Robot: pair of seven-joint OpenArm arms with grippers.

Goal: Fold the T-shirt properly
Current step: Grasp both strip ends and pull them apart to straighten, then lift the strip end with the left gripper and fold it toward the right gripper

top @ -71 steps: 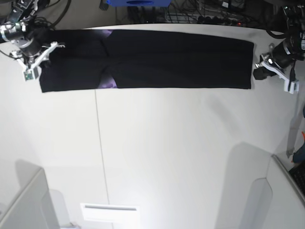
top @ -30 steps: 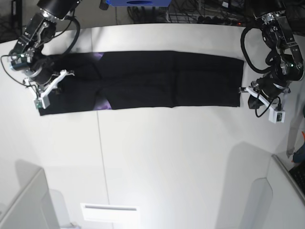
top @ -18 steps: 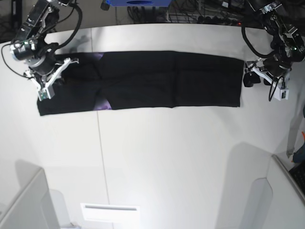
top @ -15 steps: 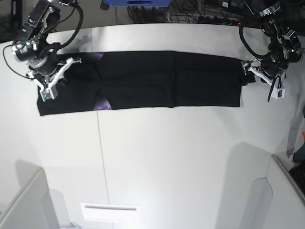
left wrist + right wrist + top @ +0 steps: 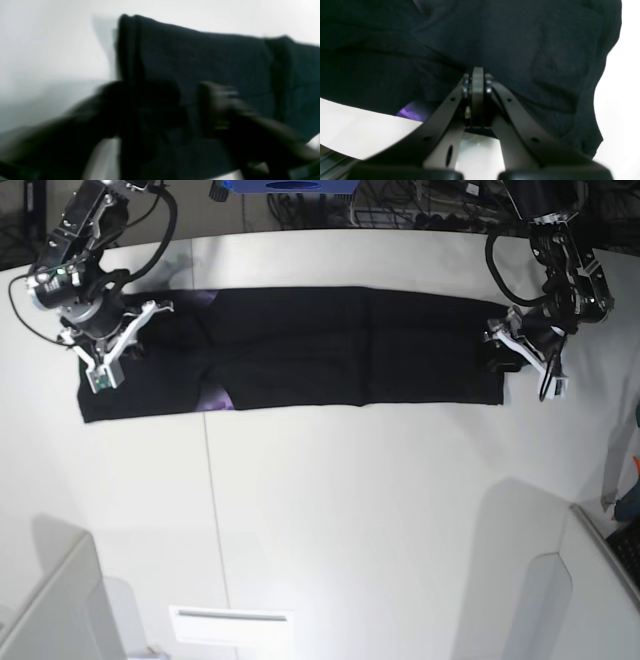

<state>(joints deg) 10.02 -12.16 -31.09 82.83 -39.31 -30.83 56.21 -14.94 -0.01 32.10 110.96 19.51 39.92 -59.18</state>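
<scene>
Since half a sec ago, left gripper [image 5: 497, 352] has slid inward from beside the shirt end onto it; right gripper [image 5: 118, 340] has barely shifted.

T-shirt [image 5: 300, 348] lies flat as a long black band across the far part of the white table [image 5: 350, 510], w/ bits of purple print [image 5: 212, 398] peeking out near its right-arm end.

Left gripper: in base view it sits over the band's end edge. Wrist view is badly blurred; the two dark fingers [image 5: 220, 105] look spread, one either side of the shirt's folded edge [image 5: 130, 62], not clenched.

Right gripper [image 5: 476, 82]: fingers pressed together, tips well above the black cloth [image 5: 495, 37]; can't tell if any fabric is pinched between them. Purple patch [image 5: 411, 112] shows just beside it at the hem.
</scene>
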